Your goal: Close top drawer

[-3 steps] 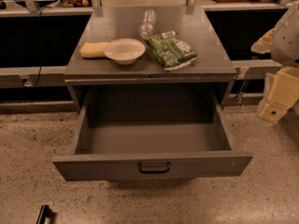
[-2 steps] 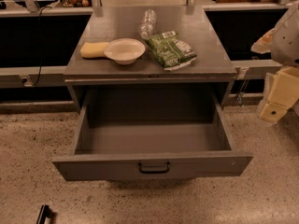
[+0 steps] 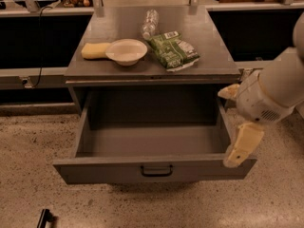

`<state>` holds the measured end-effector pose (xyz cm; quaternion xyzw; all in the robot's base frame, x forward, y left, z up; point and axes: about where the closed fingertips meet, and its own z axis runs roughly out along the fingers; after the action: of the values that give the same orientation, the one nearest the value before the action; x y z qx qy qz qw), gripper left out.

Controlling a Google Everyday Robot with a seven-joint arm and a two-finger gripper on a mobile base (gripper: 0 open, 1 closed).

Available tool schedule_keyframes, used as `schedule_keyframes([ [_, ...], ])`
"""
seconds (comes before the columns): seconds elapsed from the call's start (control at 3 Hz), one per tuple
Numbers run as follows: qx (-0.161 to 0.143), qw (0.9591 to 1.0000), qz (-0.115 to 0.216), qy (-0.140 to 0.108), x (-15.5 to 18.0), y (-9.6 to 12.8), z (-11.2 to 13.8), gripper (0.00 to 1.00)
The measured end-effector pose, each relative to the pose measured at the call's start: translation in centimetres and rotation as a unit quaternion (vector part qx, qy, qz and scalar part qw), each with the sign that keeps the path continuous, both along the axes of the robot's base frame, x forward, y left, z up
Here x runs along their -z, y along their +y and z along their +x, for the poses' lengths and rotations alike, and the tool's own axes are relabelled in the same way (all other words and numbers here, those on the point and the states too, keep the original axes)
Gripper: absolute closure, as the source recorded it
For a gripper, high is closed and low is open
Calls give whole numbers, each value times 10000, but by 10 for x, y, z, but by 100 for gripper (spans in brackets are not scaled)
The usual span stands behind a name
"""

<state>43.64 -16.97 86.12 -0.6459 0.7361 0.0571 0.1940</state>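
While the top drawer (image 3: 99, 171) stands pulled fully out with nothing in it, my gripper (image 3: 236, 120) hangs at its right front corner, spread wide and holding nothing. I judge that a push from that corner could skew the drawer or slip off. On the cabinet top (image 3: 216, 61), the white bowl (image 3: 126, 51) also looks empty.

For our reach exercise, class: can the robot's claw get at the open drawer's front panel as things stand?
Probably yes. The claw hangs at the front right corner of the open drawer, with nothing between it and the front panel, so the way looks free.
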Motion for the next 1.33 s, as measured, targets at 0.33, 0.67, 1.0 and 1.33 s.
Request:
schedule_keyframes([
  [0.33, 11, 9999, 25, -137, 16, 3, 3, 0],
  [0.67, 10, 10000, -58, 14, 25, 4, -7, 0],
  [1.0, 75, 9998, 71, 139, 61, 7, -32, 19],
  [1.33, 211, 9993, 297, 99, 107, 8, -50, 41],
])
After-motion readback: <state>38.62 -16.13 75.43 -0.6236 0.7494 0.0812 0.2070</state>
